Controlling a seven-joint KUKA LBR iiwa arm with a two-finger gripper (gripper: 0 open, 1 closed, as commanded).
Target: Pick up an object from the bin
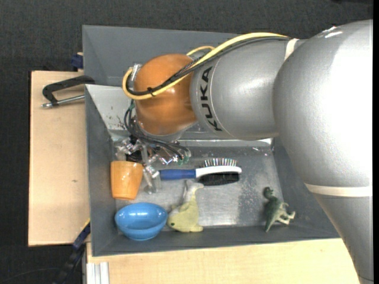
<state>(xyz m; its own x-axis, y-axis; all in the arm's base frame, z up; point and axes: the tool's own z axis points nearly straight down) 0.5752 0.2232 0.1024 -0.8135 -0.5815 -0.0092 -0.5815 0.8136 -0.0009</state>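
Observation:
My gripper (pixel 148 158) reaches down under the orange wrist cover into the left part of the bin. Its metal fingers stand just right of an orange cup (pixel 125 179) lying on its side, and at the handle end of a blue-handled brush (pixel 204 174) with a white head and dark bristles. No thing can be made out between the fingers. Whether the fingers touch the cup or the brush handle I cannot tell.
A blue bowl (pixel 140 220) sits at the bin's front left, with a pale yellow soft toy (pixel 186 218) beside it. A green dinosaur figure (pixel 273 208) stands at the front right. The arm covers the bin's back and right.

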